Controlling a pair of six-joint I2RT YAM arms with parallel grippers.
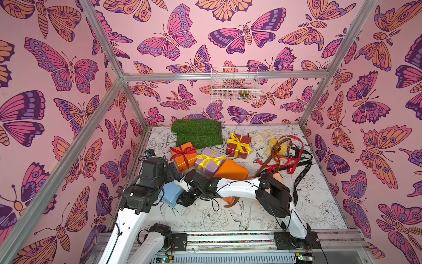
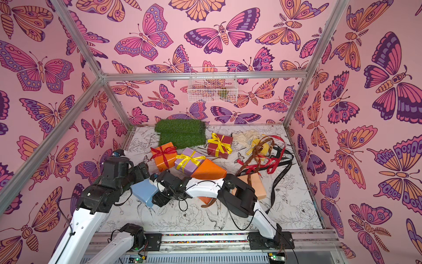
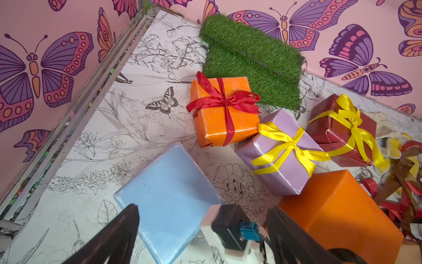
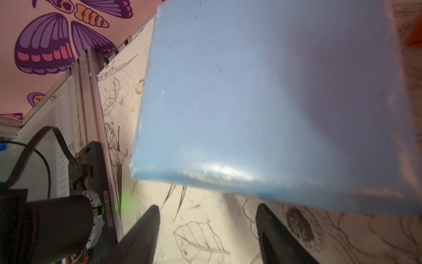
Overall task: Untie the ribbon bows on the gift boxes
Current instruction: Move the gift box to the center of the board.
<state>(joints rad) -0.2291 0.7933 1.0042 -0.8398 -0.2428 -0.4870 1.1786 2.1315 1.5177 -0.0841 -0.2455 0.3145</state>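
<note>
1. I am watching the left claw (image 3: 203,209) standing wide over the near part of the pale blue box (image 3: 169,194); its fingers are gripping nothing, and part of the right arm is showing between them
2. The right claw (image 4: 208,208) is also standing apart, with only bare worktop (image 1: 228,217) between its fingers; the pale blue box is sitting just ahead of it, wearing no ribbon
3. Three bows are sitting tied: a red bow (image 3: 225,100) on an orange box (image 3: 219,128), a yellow bow (image 3: 294,146) on the lilac box (image 3: 280,173), and a second yellow bow (image 3: 352,123) on the dark red box (image 3: 335,137)
4. Those three boxes are lying toward the back, near the green turf mat (image 1: 197,132), with the orange and lilac ones touching
5. A second orange box (image 3: 338,205), bare, is leaning against the lilac one; the peach box (image 2: 255,185) is lying beside the right arm with a brown ribbon strand (image 2: 250,180) trailing over it
6. Loose red, brown and black ribbons (image 1: 280,160) are lying tangled on the right, partly over a pale and yellow glove (image 1: 260,137)
</note>
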